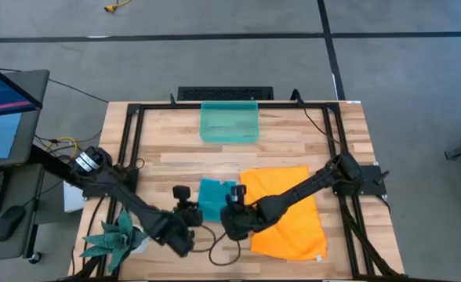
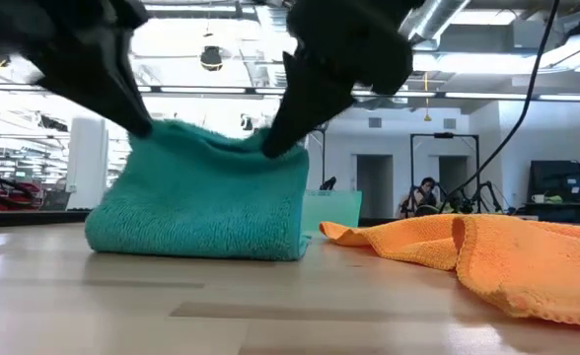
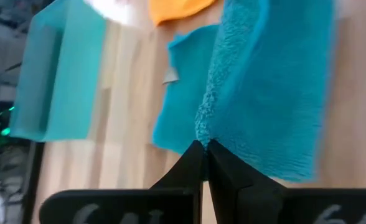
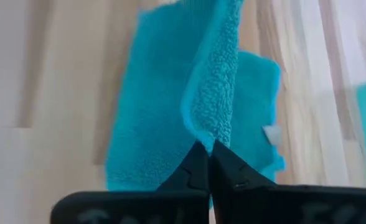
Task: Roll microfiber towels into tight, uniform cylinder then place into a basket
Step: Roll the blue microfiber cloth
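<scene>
Overhead, saw the whole wooden surface (image 1: 293, 149): teal towel (image 1: 213, 197) near the front edge, between left tool (image 1: 190, 218) and right tool (image 1: 232, 210); orange towel (image 1: 287, 210) spread flat just beside it, under the right arm; basket (image 1: 230, 122) well apart at the far edge; green plant (image 1: 117, 237) by the left arm. From the low camera, saw instead the teal towel (image 2: 201, 197) bunched and lifted at two top corners by dark fingertips (image 2: 137, 113), its lower fold resting on the surface (image 2: 221, 306), orange towel (image 2: 487, 247) lying rumpled beside it, basket (image 2: 334, 209) just visible behind. Up close at the wrists, found the left tool (image 3: 203, 152) closed on a pinched ridge of teal towel (image 3: 264, 93), and the right tool (image 4: 203, 154) likewise clamped on a fold of the same cloth (image 4: 214, 93).
</scene>
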Motion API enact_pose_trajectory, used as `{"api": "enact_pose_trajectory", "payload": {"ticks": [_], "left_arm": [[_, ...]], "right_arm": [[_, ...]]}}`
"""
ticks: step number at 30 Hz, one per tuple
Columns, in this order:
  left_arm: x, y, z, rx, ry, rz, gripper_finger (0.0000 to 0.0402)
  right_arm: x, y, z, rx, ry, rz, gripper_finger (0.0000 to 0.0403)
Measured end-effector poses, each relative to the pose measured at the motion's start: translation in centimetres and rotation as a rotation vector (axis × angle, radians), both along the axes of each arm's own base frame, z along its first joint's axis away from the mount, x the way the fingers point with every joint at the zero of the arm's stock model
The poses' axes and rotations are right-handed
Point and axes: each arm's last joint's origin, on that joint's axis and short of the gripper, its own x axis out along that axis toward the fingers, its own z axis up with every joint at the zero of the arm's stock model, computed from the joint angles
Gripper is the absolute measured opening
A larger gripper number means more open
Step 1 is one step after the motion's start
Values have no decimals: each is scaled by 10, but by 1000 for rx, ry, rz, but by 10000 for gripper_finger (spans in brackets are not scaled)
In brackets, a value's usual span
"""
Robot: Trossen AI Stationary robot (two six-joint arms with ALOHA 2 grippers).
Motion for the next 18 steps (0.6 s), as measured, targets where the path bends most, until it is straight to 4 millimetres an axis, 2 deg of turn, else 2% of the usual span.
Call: {"api": "enact_pose_trajectory", "payload": {"ticks": [11,18], "left_arm": [[12,38,-17,39,20,107,0],[19,49,-19,-28,64,138,0]], "right_arm": [[4,-45,-25,-17,22,-136,16],[5,-55,-32,2,10,-177,14]]}}
